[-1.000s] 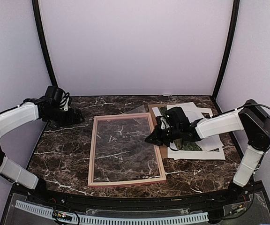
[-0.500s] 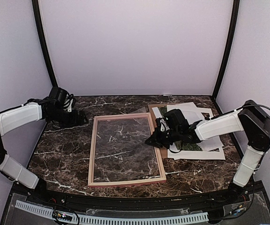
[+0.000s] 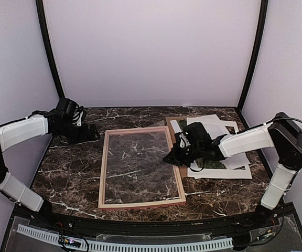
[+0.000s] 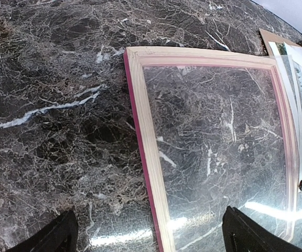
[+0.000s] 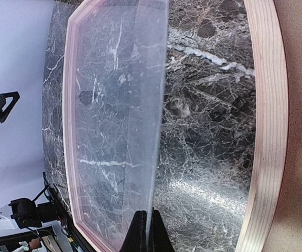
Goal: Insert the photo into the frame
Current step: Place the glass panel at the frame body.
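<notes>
The pink wooden frame point(image 3: 103, 173) lies flat in the middle of the table; it also shows in the left wrist view point(image 4: 146, 142) and the right wrist view point(image 5: 269, 105). My right gripper point(image 3: 168, 156) is at the frame's right rail, shut point(image 5: 147, 231) on the edge of a clear pane point(image 5: 114, 105) that slants over the frame opening. The photo point(image 3: 213, 165) lies to the right in a pile of sheets, mostly hidden under my right arm. My left gripper point(image 3: 90, 132) is open and empty point(image 4: 148, 233) over the bare table, just left of the frame's far left corner.
A white mat point(image 3: 229, 172) and a brown backing board point(image 3: 172, 126) lie with the photo right of the frame. The board's corner shows in the left wrist view point(image 4: 269, 38). Black posts and pale walls close the back and sides.
My left gripper has moved a little to the right, towards the frame's far left corner. My right gripper stays at the right rail, still shut on the pane.
</notes>
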`<state>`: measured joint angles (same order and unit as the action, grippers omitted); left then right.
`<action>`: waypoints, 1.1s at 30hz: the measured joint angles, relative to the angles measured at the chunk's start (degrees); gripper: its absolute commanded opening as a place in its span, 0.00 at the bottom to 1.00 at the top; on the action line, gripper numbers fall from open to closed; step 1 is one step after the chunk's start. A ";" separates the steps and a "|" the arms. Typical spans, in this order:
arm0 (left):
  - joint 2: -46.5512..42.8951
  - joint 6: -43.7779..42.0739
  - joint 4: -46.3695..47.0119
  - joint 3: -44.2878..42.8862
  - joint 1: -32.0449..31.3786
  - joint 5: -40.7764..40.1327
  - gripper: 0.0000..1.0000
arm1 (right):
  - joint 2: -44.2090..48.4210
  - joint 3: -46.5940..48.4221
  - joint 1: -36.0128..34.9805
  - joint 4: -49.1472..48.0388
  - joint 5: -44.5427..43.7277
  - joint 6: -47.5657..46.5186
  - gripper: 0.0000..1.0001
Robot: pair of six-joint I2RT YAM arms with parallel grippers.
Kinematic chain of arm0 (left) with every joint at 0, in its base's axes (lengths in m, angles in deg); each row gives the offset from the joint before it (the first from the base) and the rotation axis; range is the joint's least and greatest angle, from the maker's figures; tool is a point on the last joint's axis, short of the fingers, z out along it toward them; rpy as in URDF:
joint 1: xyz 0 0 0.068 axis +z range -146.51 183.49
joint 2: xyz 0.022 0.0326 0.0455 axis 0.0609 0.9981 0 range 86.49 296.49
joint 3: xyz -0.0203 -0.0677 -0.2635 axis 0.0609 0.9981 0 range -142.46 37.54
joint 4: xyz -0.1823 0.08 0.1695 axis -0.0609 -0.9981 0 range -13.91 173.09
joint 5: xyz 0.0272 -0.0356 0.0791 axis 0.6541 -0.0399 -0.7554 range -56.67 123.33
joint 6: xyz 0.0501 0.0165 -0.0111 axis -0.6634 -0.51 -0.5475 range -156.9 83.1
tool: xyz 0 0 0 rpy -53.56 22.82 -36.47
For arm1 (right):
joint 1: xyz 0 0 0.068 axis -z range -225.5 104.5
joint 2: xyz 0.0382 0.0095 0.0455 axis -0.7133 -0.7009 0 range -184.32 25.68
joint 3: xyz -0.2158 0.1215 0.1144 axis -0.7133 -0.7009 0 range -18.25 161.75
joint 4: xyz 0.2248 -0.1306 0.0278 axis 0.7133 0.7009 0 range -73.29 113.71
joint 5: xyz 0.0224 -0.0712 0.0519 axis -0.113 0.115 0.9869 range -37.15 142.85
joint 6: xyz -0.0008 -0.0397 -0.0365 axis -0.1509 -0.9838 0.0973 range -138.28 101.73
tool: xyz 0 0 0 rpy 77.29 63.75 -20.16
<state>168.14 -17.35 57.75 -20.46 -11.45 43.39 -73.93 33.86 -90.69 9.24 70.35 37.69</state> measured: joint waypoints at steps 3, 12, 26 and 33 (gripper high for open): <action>0.02 0.02 0.02 0.00 -0.07 0.00 0.99 | 0.00 0.00 0.00 0.33 -0.11 -0.26 0.00; 0.26 0.04 0.02 0.00 -0.09 0.00 0.99 | 0.00 0.04 0.00 0.98 -0.09 -1.05 0.00; 0.85 0.02 0.00 0.00 -0.35 -0.02 0.99 | 0.90 1.11 0.00 3.15 1.46 -2.23 0.00; 0.96 0.02 0.00 0.00 -0.35 -0.02 0.99 | 0.92 1.25 0.00 3.93 1.88 -2.36 0.00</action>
<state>169.10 -17.33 57.75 -20.46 -11.80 43.37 -73.01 35.11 -90.69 13.18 72.23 35.33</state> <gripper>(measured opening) 0.989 0.014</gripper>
